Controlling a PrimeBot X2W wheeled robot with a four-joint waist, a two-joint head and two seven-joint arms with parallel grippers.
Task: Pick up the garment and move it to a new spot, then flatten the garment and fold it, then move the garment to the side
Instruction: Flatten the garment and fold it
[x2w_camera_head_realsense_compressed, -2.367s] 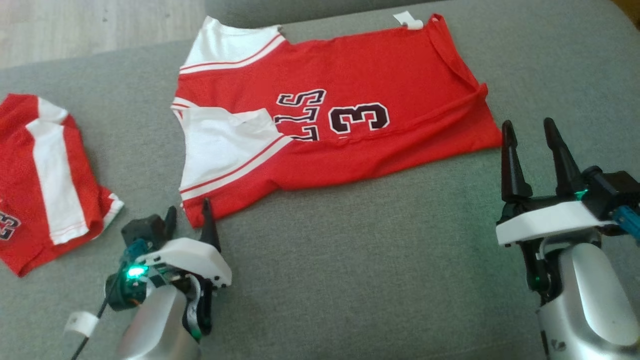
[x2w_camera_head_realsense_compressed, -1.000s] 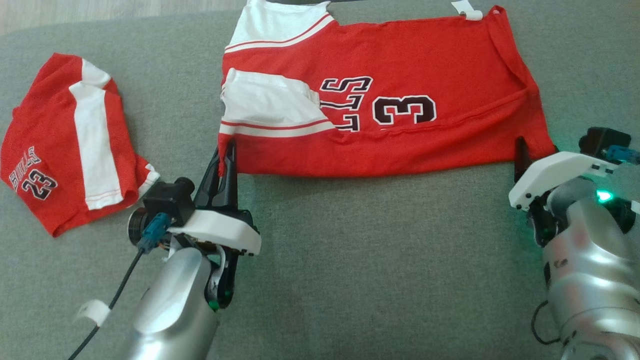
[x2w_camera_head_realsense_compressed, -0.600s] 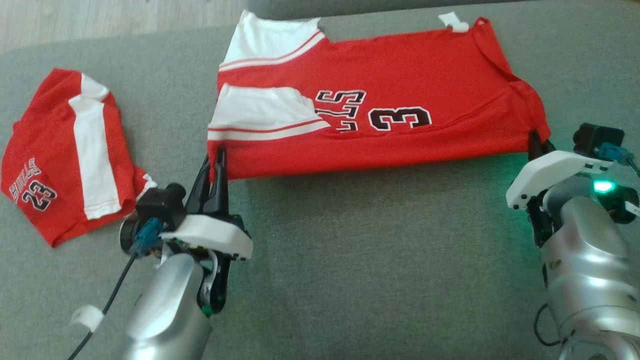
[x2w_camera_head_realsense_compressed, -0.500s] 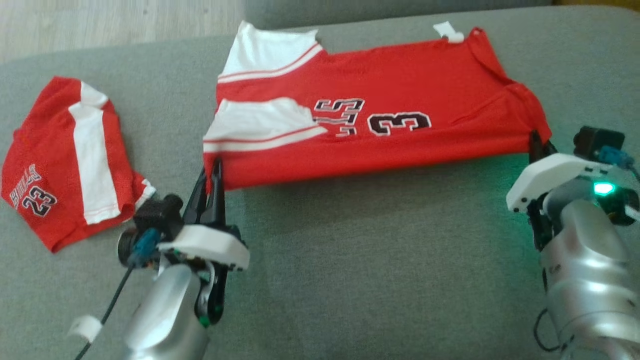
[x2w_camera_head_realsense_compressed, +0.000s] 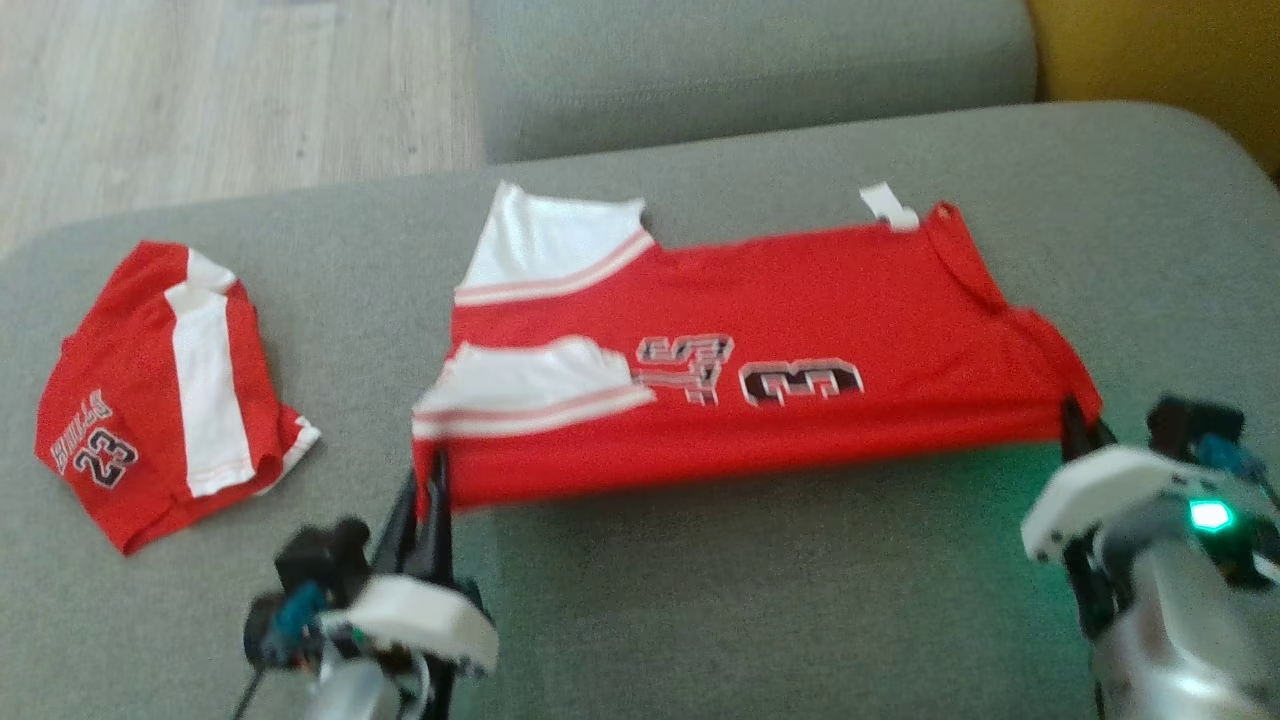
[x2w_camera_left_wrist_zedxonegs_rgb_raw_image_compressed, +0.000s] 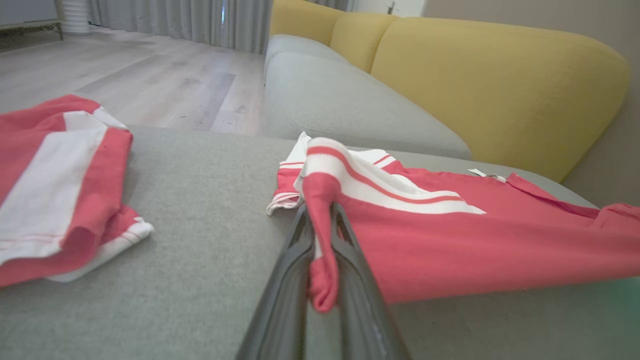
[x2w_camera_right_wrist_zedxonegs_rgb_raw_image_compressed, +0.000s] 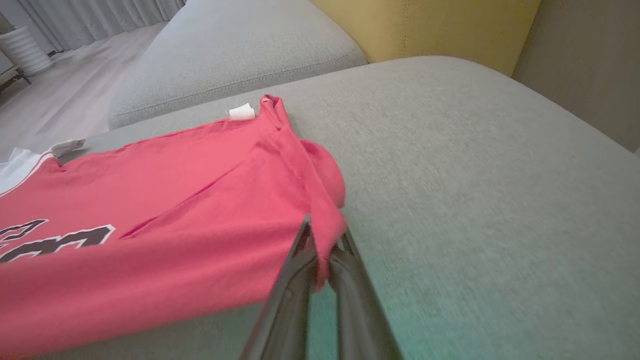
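The garment (x2w_camera_head_realsense_compressed: 760, 330) is a red jersey with white sleeves and a black "3", spread across the grey cushion (x2w_camera_head_realsense_compressed: 760, 620). Its near edge is lifted off the cushion between my two grippers. My left gripper (x2w_camera_head_realsense_compressed: 432, 470) is shut on the near left corner; in the left wrist view the red fabric (x2w_camera_left_wrist_zedxonegs_rgb_raw_image_compressed: 325, 235) is pinched between the dark fingers (x2w_camera_left_wrist_zedxonegs_rgb_raw_image_compressed: 295, 260). My right gripper (x2w_camera_head_realsense_compressed: 1075, 420) is shut on the near right corner, and the right wrist view shows the hem (x2w_camera_right_wrist_zedxonegs_rgb_raw_image_compressed: 325, 225) clamped in the gripper (x2w_camera_right_wrist_zedxonegs_rgb_raw_image_compressed: 320, 250). The far edge still rests on the cushion.
Red and white shorts (x2w_camera_head_realsense_compressed: 160, 390) marked "23" lie at the cushion's left end. A second grey cushion (x2w_camera_head_realsense_compressed: 750, 70) sits behind, with a yellow backrest (x2w_camera_head_realsense_compressed: 1170, 70) at the far right. Wooden floor (x2w_camera_head_realsense_compressed: 200, 100) lies beyond the left edge.
The right gripper closed on the jersey's near right corner. The left gripper has raised its end of the near edge off the cushion. The head camera has tilted up, bringing the back cushion and floor into view.
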